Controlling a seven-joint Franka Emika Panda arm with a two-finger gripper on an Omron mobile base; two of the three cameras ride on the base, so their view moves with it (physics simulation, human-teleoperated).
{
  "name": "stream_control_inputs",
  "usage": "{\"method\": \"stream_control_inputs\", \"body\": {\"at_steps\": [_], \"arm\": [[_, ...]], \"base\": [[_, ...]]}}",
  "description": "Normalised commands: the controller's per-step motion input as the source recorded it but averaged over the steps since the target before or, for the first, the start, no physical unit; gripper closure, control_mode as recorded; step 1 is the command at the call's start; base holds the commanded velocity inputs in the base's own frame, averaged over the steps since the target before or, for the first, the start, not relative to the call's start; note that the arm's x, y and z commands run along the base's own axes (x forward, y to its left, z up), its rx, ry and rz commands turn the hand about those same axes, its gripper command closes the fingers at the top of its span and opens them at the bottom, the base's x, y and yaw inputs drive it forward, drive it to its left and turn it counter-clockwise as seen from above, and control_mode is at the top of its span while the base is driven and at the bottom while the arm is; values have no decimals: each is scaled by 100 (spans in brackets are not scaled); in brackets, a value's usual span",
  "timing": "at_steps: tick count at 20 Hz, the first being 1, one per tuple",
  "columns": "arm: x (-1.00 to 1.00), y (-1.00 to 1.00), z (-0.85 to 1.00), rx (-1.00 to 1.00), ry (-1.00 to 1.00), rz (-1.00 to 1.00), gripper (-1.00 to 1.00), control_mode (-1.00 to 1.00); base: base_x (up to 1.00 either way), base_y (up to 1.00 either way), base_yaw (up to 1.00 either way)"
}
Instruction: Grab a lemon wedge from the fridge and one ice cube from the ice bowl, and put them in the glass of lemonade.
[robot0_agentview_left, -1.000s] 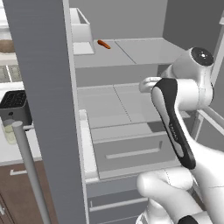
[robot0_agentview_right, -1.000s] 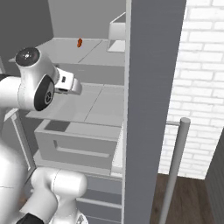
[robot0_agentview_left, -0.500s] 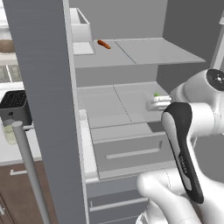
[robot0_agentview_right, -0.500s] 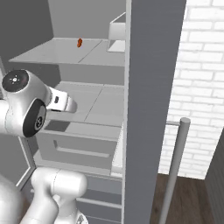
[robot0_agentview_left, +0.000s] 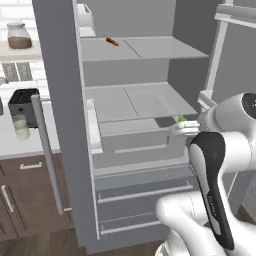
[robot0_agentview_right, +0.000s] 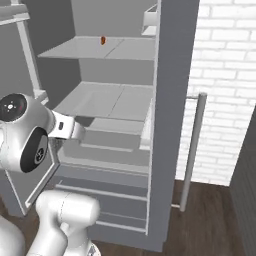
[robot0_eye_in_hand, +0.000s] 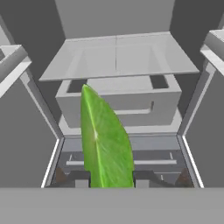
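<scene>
Hand (robot0_eye_in_hand: 108, 179) clamped on the lemon wedge (robot0_eye_in_hand: 105, 140), in front of the open fridge (robot0_agentview_left: 60, 100).
Green wedge stands upright between the fingertips (robot0_eye_in_hand: 81, 178), facing the shelves and drawers. An orange-red stick (robot0_agentview_left: 112, 41) lies on the top shelf; the glass of lemonade (robot0_agentview_left: 21, 127) stands on the tabletop (robot0_agentview_left: 10, 145) beside the black toaster (robot0_agentview_left: 22, 102).

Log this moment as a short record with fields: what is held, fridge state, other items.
held: lemon wedge clamped in the end effector
wedge seen from base: small green bit at the arm's tip
fridge: doors open, shelves and drawers exposed
top shelf: thin orange-red stick
counter at left: black toaster, glass of lemonade in front of it
</scene>
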Motion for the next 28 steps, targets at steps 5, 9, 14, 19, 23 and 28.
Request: {"method": "stream_control_inputs", "body": {"at_steps": [5,9,14,19,23,28], "arm": [[0,0,0,0,0,0,100,100],[0,0,0,0,0,0,100,100],[0,0,0,0,0,0,100,100],[0,0,0,0,0,0,100,100],[0,0,0,0,0,0,100,100],[0,0,0,0,0,0,100,100]], "base": [[-90,2,0],[-84,9,0],[-68,30,1],[-36,49,17],[-6,61,35],[2,76,44]]}}
